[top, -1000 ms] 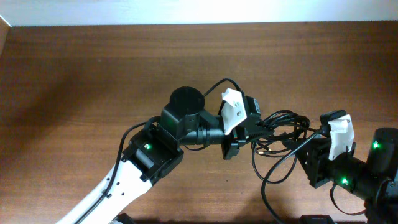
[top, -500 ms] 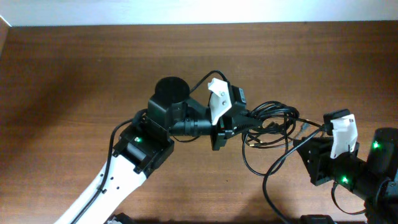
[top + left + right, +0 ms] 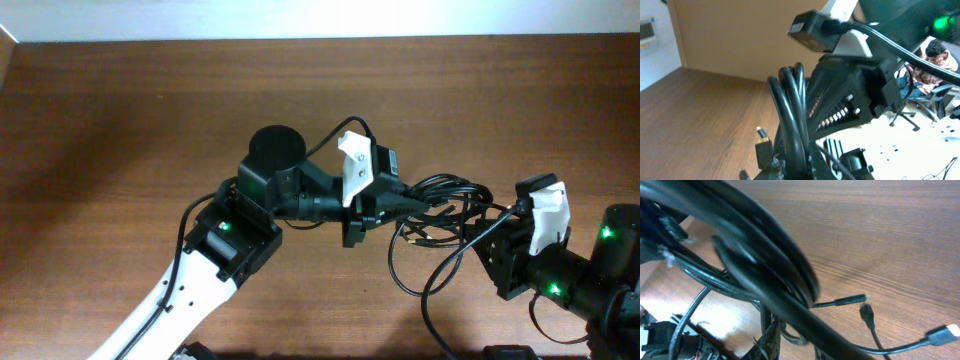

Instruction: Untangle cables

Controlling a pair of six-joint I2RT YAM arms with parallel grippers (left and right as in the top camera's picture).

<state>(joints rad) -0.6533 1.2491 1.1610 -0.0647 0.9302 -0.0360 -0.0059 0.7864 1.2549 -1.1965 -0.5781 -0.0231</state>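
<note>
A tangle of thin black cables (image 3: 447, 192) hangs between my two grippers over the wooden table (image 3: 120, 120). My left gripper (image 3: 405, 198) is shut on one side of the bundle. In the left wrist view several strands of the cables (image 3: 790, 110) run up from between the jaws of the left gripper (image 3: 796, 160), and a small plug (image 3: 763, 146) dangles beside them. My right gripper (image 3: 497, 232) is part open on the tangle's right side. Close, blurred cables (image 3: 765, 235) cross the right wrist view above the right gripper (image 3: 795, 347). Loose plugs (image 3: 860, 298) hang over the wood, one with a white tip (image 3: 946, 331).
A long loop of cable (image 3: 415, 280) hangs in the air below the tangle. The left arm's own thick lead (image 3: 345, 133) arches above its wrist. A pale wall edge (image 3: 300, 18) bounds the table's far side.
My left gripper pulled the bundle leftward, then eased back a little to the right. The tangle has drawn out wider between the grippers. The right gripper has hardly shifted.
</note>
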